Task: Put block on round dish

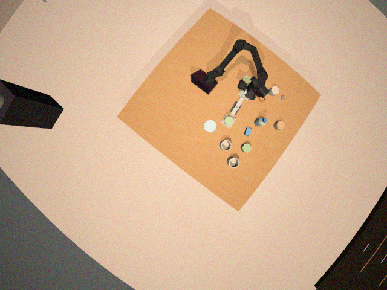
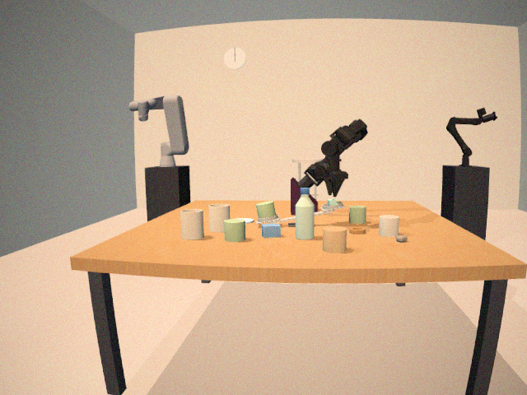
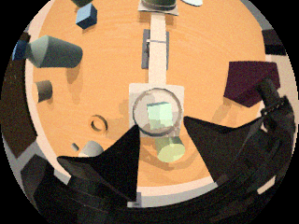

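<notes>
Note the pale green block (image 1: pixel 245 92) (image 2: pixel 332 202) (image 3: pixel 160 115) lying uncovered within the round rim at the raised end of the balance (image 1: pixel 236 107) (image 2: pixel 315 213) (image 3: pixel 158 51). At the lowered end, observe the green cup (image 1: pixel 228 121) (image 2: pixel 266 210) (image 3: pixel 160 3), tilted with its support; contents hidden. Compare the matching green cup (image 1: pixel 246 79) (image 2: pixel 357 214) (image 3: pixel 170 149) on the table near the raised end. Locate the round dish (image 1: pixel 210 125) (image 2: pixel 245 220) (image 3: pixel 192 1) on the table, near the lowered end, and farther along, two pale open-topped cups (image 1: pixel 225 145) (image 2: pixel 192 224), with inner floors visible from above. See the arm (image 1: pixel 240 44) (image 2: pixel 333 146) bent at its joints, with the gripper (image 1: pixel 246 92) (image 2: pixel 333 195) (image 3: pixel 161 123) pointing downward above the block, jaws spread and gripping nothing.
</notes>
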